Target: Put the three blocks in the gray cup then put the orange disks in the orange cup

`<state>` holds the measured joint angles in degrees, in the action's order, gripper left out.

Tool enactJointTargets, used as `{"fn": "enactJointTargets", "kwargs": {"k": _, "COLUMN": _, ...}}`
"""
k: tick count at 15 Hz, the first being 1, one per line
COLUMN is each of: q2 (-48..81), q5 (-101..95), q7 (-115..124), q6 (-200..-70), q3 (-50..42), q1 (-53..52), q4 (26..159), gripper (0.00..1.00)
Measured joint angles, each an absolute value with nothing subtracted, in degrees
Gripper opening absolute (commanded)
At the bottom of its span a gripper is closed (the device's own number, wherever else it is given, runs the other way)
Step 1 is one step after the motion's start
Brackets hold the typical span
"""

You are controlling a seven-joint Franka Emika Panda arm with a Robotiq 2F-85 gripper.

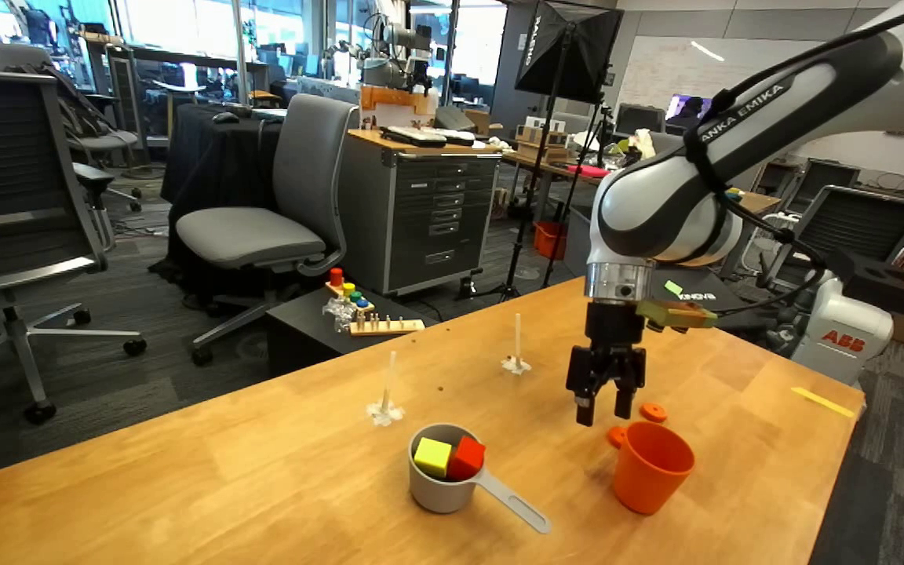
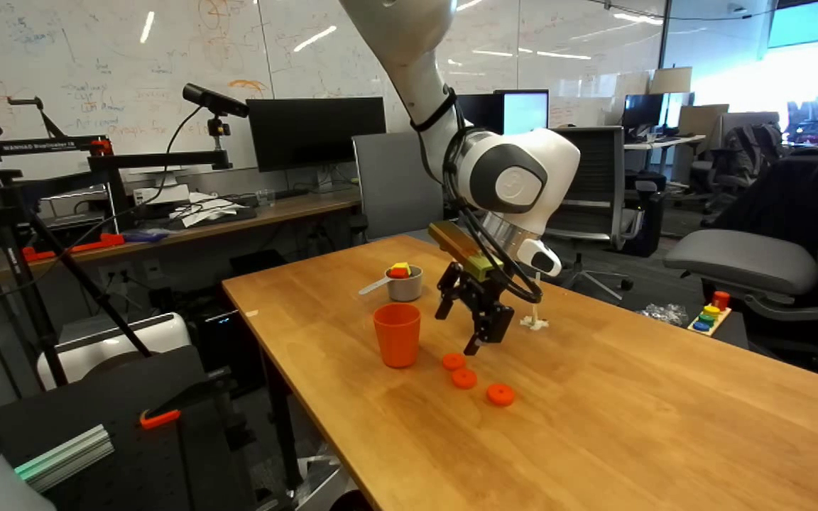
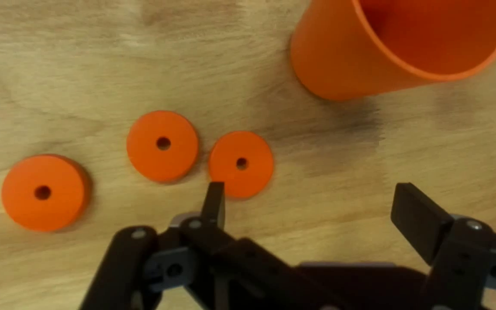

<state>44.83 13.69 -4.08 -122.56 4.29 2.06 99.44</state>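
The black hand (image 3: pixel 308 194) gapes, empty; at its wrist-view ten o'clock, a round, plastic-looking orange disk (image 3: pixel 249 156) seems light, rim-pinchable.

Robotics lab | robot arm (image 1: pixel 781 114) | whiteboard (image 2: pixel 302 71) (scribbled on) | tripod (image 2: pixel 17 262)

In an exterior view, at two o'clock, we read "ANKA EMIKA" on the robot arm (image 1: pixel 770 118). Toward three, red "ABB" marks a white machine (image 1: pixel 836 318) and letters ending in "NOVA" a black surface (image 1: pixel 734 287); toward twelve-thirty, lettering on the softbox (image 1: pixel 581 55) escapes us. In an exterior view, between nine and ten, we make out "WANHAO Duplicator" on a black bar (image 2: pixel 47 146); handwriting on the whiteboard (image 2: pixel 167 71) is too faint.
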Motion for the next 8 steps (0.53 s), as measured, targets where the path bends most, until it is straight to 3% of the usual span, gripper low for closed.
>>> {"fn": "enactJointTargets", "kwargs": {"k": 8, "q2": 45.15, "q5": 13.69, "q7": -4.07, "q6": -121.67, "q3": 4.02, "q1": 2.49, "q4": 99.64, "gripper": 1.00}}
